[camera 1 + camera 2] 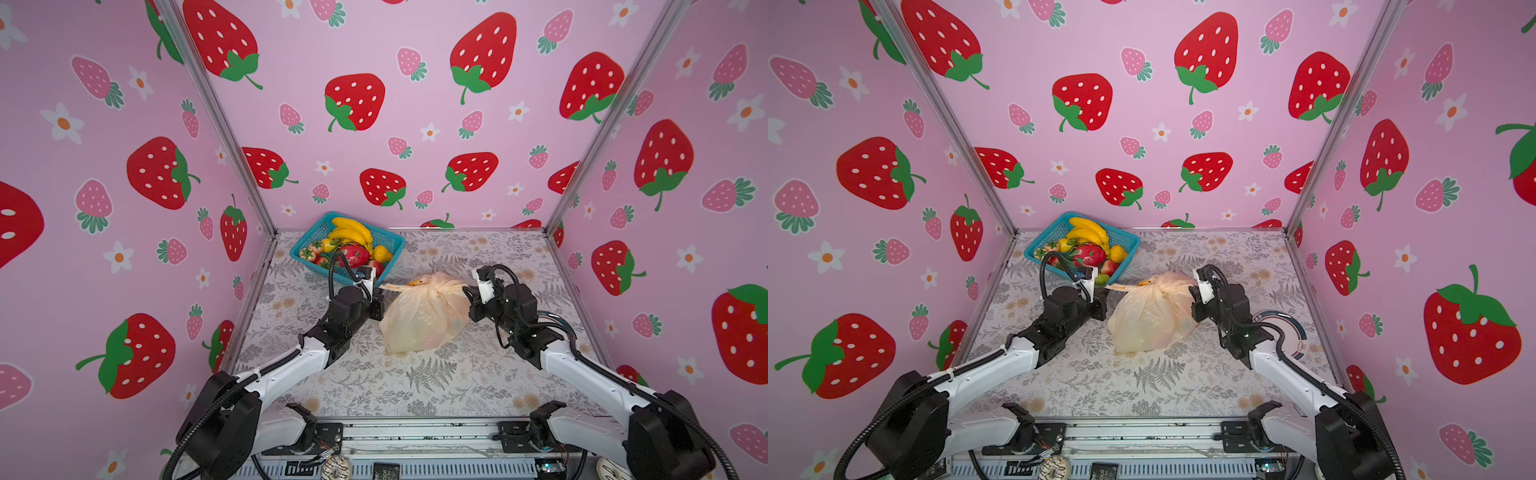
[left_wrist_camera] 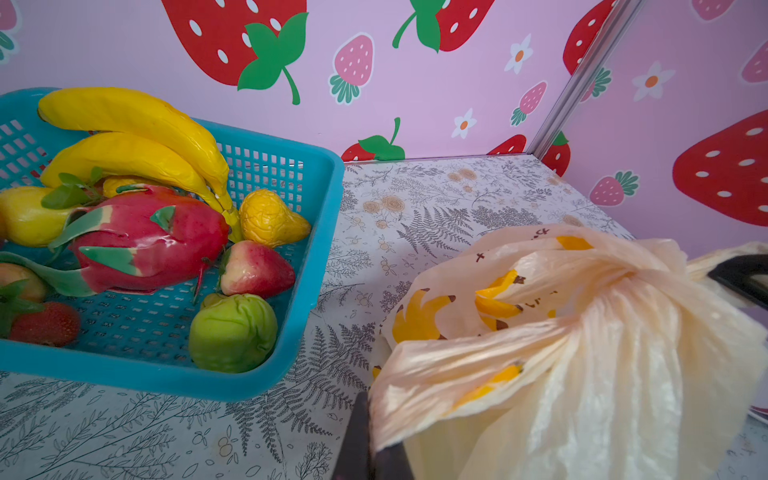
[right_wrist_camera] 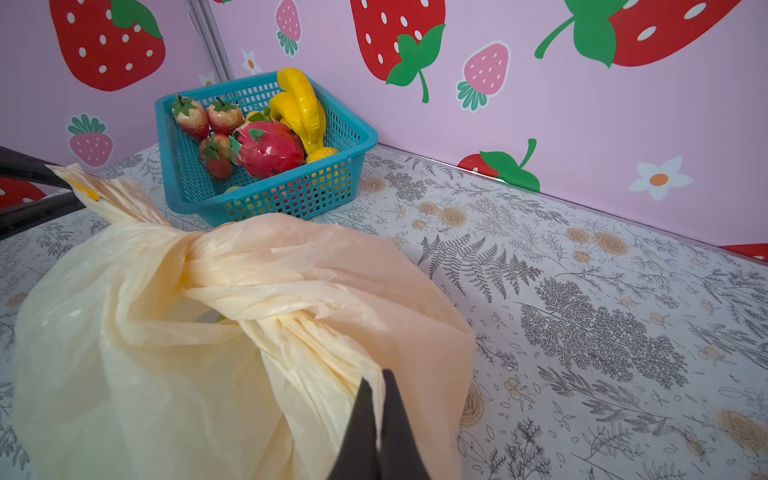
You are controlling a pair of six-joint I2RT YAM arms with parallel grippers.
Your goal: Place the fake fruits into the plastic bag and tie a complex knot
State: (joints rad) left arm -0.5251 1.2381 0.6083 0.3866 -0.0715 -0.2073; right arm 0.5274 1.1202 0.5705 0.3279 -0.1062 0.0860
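The plastic bag [image 1: 419, 324] [image 1: 1150, 324] lies in the middle of the table, bulging, with faint shapes showing through it. Its handles are twisted into a knot [image 1: 424, 286] [image 2: 623, 274] [image 3: 195, 257] on top. My left gripper [image 1: 379, 300] [image 2: 374, 419] is shut on the handle end sticking out to the left. Shut on the opposite handle end is my right gripper [image 1: 470, 300] [image 3: 377, 380]. Fake fruits [image 1: 353, 249] [image 1: 1090, 249] fill the teal basket: bananas [image 2: 137, 137], dragon fruit [image 2: 145, 237], strawberries [image 3: 208, 118], a green pear [image 2: 232, 332].
The teal mesh basket [image 1: 400, 244] [image 2: 332, 174] [image 3: 266, 199] stands at the back left, close behind my left gripper. A round plate [image 1: 1285, 328] lies on the table behind my right arm. Pink walls close in three sides; a metal rail [image 1: 415, 432] runs along the front.
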